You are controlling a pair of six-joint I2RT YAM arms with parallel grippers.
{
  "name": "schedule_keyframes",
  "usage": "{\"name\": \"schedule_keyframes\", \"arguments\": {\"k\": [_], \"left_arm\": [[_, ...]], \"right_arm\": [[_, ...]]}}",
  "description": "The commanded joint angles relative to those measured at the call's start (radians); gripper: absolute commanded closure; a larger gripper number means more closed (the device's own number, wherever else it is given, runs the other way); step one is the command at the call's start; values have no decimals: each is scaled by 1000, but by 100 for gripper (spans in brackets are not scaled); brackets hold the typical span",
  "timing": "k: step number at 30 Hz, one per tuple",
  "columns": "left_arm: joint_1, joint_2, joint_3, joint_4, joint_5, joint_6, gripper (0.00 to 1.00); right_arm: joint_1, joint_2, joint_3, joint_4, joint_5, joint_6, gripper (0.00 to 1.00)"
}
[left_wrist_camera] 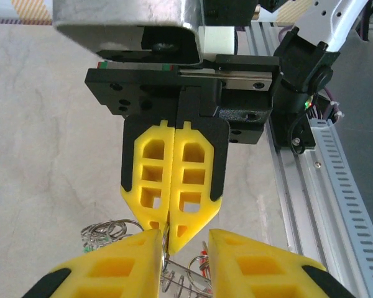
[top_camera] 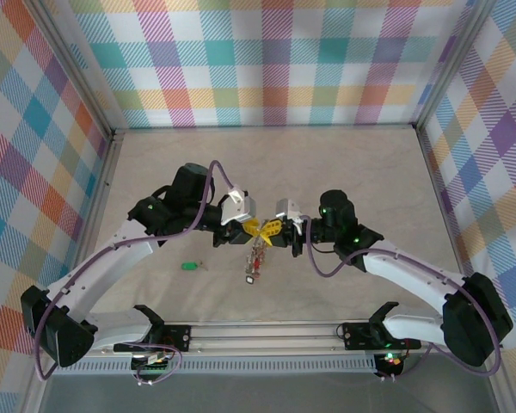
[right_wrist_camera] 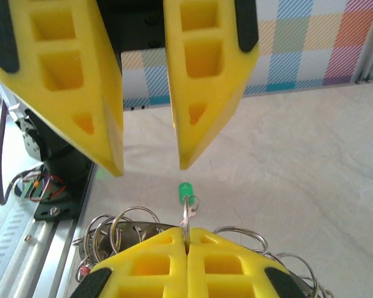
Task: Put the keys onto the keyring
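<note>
- Left gripper point(top_camera: 253, 228): we see the jaws part open with a clear gap between the 2 yellow fingers point(right_wrist_camera: 68, 93). Nothing is clamped in them.
- Right gripper point(top_camera: 274, 229): jaws fully closed, the 2 fingers pressed flat together. In its wrist view the tips pinch a thin upright metal wire, which we read as the keyring point(right_wrist_camera: 185, 217).
- The 2 grippers meet tip to tip above the middle of the table point(top_camera: 327, 172). In the left wrist view the right gripper point(left_wrist_camera: 170, 230) points its closed tips into the mouth of the left gripper point(left_wrist_camera: 185, 239).
- Keyring point(top_camera: 256, 256) is off the table and hangs just below the 2 tips, with its keys point(top_camera: 254, 272) dangling under it.
- Small wire loops fan out on both sides of the right gripper point(right_wrist_camera: 186, 234) and sit under the left fingers point(left_wrist_camera: 112, 267).
- Green key point(top_camera: 189, 265) lies flat on the table, well apart from the bunch, on the left arm's side.
- We can't tell whether the left fingers touch the wire.
</note>
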Motion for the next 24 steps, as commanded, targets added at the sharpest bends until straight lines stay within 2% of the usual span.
{"name": "schedule_keyframes", "arguments": {"k": [1,9,15,24], "left_arm": [[8,-32,-32,61,22,-40,73],[12,-40,-50,91,-5,-61,68],[12,-27,-40,97,-4,-59,71],[12,-7,-31,97,-36,-56,70]], "right_arm": [[-14,-42,-21,204,-31,78,100],[-23,-61,-60,290,-20,130,100],[-23,-40,-41,279,-71,121,100],[-23,-24,-11,234,-110,71,100]]}}
